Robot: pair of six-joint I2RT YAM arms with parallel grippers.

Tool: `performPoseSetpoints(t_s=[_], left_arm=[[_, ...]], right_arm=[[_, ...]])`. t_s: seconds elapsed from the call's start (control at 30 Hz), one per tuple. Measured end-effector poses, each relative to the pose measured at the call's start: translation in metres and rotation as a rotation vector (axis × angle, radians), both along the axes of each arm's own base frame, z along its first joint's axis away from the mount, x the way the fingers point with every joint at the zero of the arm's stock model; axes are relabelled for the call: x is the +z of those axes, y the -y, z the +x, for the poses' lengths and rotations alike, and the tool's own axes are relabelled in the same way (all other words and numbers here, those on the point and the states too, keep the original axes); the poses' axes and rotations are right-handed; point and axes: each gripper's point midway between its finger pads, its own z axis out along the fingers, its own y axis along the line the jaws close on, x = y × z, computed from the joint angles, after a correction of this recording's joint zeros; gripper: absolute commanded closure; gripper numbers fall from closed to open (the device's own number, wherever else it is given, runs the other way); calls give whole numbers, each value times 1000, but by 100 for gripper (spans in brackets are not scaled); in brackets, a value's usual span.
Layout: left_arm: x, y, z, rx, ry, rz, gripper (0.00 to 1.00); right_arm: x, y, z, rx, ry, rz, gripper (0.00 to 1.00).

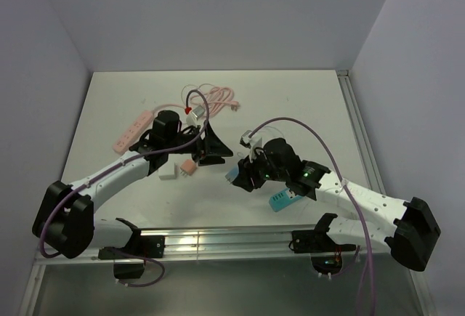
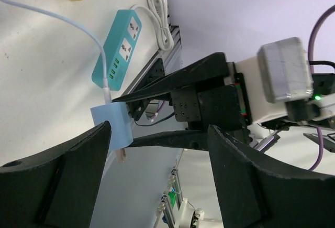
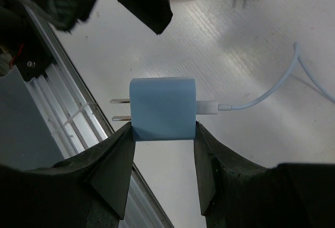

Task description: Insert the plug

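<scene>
My right gripper is shut on a light blue plug and holds it above the table. The plug's two prongs point left, and a white cable runs off to the right. In the top view the right gripper holds the plug left of the teal power strip. My left gripper is open and empty, just up and left of the plug. In the left wrist view the plug hangs past the left gripper, with the teal strip lying behind it.
A pink power strip and a coiled pink cable lie at the back left. A white adapter and a small pink adapter sit under the left arm. An aluminium rail runs along the near edge.
</scene>
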Motion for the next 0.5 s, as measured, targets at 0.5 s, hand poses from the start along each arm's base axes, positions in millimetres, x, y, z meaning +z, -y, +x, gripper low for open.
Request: performPoseSetpoints(t_s=[0.5], left_arm=[[-19,0,-12,13,-27,53,29]], right_arm=[[39,0,-1,-22,122,88,100]])
